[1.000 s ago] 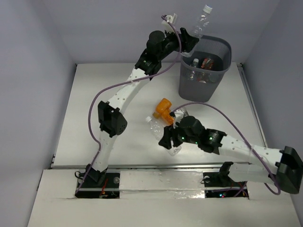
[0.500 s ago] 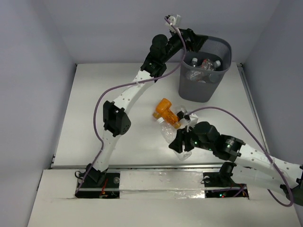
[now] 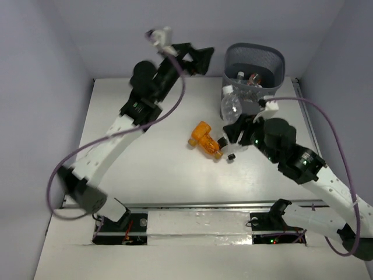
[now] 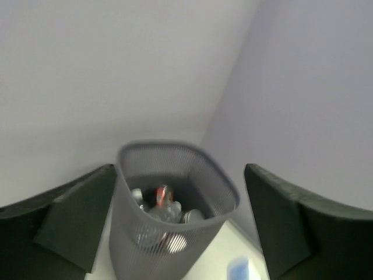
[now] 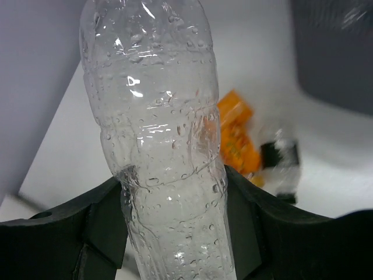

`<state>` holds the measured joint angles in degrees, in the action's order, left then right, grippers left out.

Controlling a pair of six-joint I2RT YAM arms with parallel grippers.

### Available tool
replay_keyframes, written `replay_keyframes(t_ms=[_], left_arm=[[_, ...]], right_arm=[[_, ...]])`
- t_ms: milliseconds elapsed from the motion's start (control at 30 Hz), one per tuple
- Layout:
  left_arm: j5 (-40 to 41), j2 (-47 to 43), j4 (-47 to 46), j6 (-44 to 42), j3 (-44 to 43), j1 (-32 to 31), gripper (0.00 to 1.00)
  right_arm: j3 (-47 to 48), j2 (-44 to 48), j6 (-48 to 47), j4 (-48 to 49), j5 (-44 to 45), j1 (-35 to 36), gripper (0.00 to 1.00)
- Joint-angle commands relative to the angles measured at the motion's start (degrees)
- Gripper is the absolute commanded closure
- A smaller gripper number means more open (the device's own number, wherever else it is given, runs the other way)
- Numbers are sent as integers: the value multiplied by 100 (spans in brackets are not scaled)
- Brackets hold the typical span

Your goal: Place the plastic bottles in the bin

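The dark mesh bin (image 3: 269, 57) stands at the back right with several plastic bottles inside, one of them red-capped (image 4: 162, 192). My left gripper (image 3: 198, 56) hangs open and empty in the air left of the bin, and its fingers (image 4: 70, 221) frame the bin (image 4: 175, 233) in the left wrist view. My right gripper (image 3: 238, 125) is shut on a clear crinkled bottle (image 3: 229, 100), held upright just in front of the bin; the right wrist view shows that bottle (image 5: 157, 116) up close. Two orange bottles (image 3: 202, 135) and a small dark-capped bottle (image 3: 227, 146) lie on the table.
In the right wrist view the orange bottles (image 5: 236, 137) and the dark-capped one (image 5: 281, 158) lie beyond the held bottle, with the bin wall (image 5: 338, 52) at the upper right. Walls close in the white table (image 3: 134, 157) on three sides.
My left gripper let its clear bottle drop into the bin, opened, and swung back to the left. My right arm lifted its bottle off the table and carried it toward the bin.
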<state>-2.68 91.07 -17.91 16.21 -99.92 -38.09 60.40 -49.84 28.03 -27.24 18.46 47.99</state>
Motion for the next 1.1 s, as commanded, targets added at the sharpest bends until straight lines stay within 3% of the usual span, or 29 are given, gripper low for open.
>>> replay_keyframes(t_ms=[0,67,100,133,267,467,567,667,700,767,800,900,1067], left_arm=[[1240,-1352,-608,293,1923,73,16],[1471,-2117,-696,558,2711,73,27],[1620,-2276,-653,829,3324,73,40],[1621,-2513,-609,927,3565,73,46],[1552,-2541,-4,1182,4330,73,67],[1217,-2524,121,1490,5552,-32,71],[1076,-2462,130,1657,5922,-103,61],[1103,-2410,113,1815,6107,-453,41],[1129,-2375,95,1912,6107,-706,29],[1269,-2191,25,2017,6090,-954,19],[1322,-2103,-2,2114,6072,-1112,10],[1209,-1542,-221,2316,6028,-1192,2],[1147,-908,-433,2282,5730,-1254,1]], right_arm=[[901,-419,-684,579,186,-954,60],[1341,-918,-938,702,158,-1264,60],[1821,-1122,-1018,764,202,-1527,60],[2087,-1350,-1080,765,193,-1651,59],[3248,-2361,-1151,887,-105,-2389,59],[4759,-3724,-1256,853,-176,-3128,58],[5365,-4383,-1396,738,-53,-3208,56],[5841,-4953,-1388,545,-9,-3453,54],[5904,-5052,-1362,510,-26,-3541,51],[5948,-5210,-1292,510,-88,-3603,37],[5948,-5237,-1265,501,-123,-3603,17],[5896,-5185,-1230,527,-193,-3603,0],[5449,-4624,-1256,676,-281,-3603,0]])
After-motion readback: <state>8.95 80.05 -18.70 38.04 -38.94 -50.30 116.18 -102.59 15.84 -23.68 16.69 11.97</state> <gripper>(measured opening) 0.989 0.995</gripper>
